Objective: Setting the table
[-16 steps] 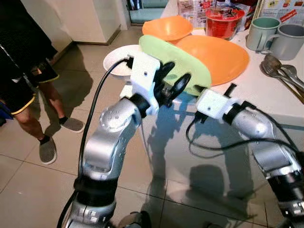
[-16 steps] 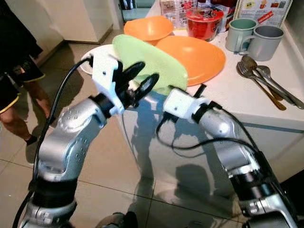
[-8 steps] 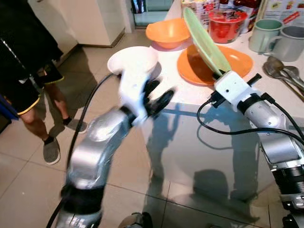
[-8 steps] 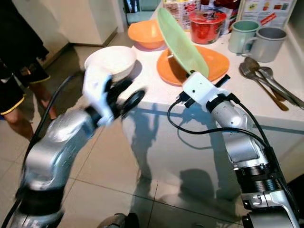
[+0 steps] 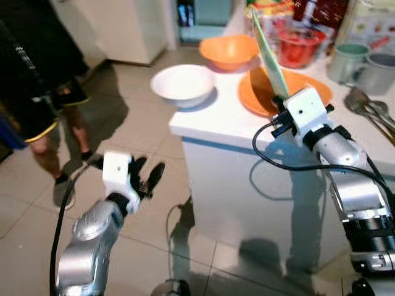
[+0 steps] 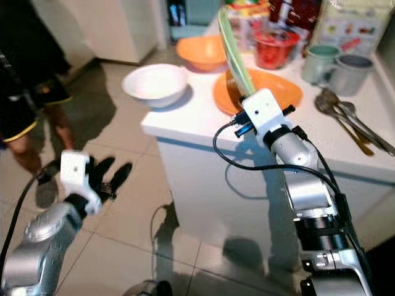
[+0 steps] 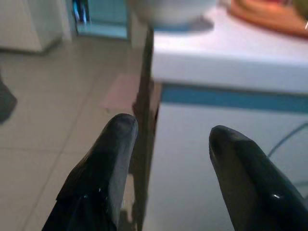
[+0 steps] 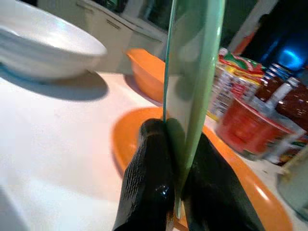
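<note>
Right end effector [image 6: 242, 97] is clamped on the lower rim of the green plate [image 6: 233, 52], its two black fingers [image 8: 149, 187] pinching the thin edge from both sides. That plate stands almost on edge in the upper middle of the right eye frame, its long axis running up and away from the end effector, directly above the orange plate [image 6: 281, 92] lying flat on the white surface [image 6: 191, 120]. To be laid down as a place setting, I judge it must tip flat onto a bare patch of the surface, which lies toward frame left of the orange plate.

Around it: a white bowl [image 6: 155, 84] near the surface's left corner, an orange bowl [image 6: 199, 52] behind it, a red container [image 6: 272, 47], two mugs [image 6: 333, 68] and some cutlery [image 6: 352, 120] at the right (all close enough to crowd a careless swing).

Left end effector [image 5: 143, 179] hangs low at lower left over the floor, fingers [image 7: 108, 163] apart and empty, well away from the plate. A person's legs [image 5: 46, 145] stand at far left.
</note>
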Controlling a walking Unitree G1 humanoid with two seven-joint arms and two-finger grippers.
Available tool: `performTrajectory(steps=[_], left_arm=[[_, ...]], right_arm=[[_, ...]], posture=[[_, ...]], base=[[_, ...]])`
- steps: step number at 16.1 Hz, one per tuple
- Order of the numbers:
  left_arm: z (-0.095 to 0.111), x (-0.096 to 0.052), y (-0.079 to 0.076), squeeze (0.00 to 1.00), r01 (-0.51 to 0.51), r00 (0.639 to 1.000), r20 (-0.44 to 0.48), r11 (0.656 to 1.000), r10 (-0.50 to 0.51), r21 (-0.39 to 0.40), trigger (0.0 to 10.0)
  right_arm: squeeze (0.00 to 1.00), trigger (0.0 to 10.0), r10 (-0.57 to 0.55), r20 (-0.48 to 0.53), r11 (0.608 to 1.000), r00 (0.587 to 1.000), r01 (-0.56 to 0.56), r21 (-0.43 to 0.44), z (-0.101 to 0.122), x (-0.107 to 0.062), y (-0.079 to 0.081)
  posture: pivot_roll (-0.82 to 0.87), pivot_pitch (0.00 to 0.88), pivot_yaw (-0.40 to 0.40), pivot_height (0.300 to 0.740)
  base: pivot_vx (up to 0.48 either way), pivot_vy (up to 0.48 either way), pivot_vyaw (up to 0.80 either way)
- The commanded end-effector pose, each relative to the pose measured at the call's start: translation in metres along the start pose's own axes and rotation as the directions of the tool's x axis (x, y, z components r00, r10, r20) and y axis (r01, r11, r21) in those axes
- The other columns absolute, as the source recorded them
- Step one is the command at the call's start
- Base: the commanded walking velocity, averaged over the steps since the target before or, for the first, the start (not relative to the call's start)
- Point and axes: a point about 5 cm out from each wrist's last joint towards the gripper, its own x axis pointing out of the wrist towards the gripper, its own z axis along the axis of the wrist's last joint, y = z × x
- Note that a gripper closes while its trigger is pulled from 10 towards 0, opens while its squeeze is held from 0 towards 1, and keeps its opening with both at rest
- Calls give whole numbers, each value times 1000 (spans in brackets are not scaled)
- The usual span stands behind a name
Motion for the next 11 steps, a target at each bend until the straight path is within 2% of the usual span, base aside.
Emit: performTrajectory(steps=[1, 5, 6, 9, 11], left_arm=[[-1, 2, 1, 0, -11, 1000, -2, 1000, 11, 6, 10000], [-16, 10, 0, 0, -36, 999, -29, 999, 37, 20, 10000], [-20, 17, -3, 0, -33, 999, -37, 999, 33, -19, 10000], [-23, 27, -7, 0, -24, 999, -31, 999, 23, -31, 10000], [-25, 28, -7, 0, -21, 999, -26, 999, 20, -40, 10000]], right_arm=[[0, 10000, -51, 107, 999, 993, 50, 10, 30, -2, -19], [0, 10000, -69, 142, 994, 987, 80, -71, 49, -13, -36], [0, 10000, -64, 178, 990, 982, 86, -115, 64, -17, -38], [0, 10000, -43, 150, 992, 988, 61, -115, 59, -19, -36], [0, 10000, -49, 140, 995, 989, 61, -83, 58, -20, -35]], posture=[[25, 2, 87, 740], [-3, 0, 94, 740], [-13, 0, 96, 740], [-26, 0, 96, 740], [-25, 0, 97, 740]], base=[[0, 0, 0], [0, 0, 0], [0, 0, 0], [0, 0, 0], [0, 0, 0]])
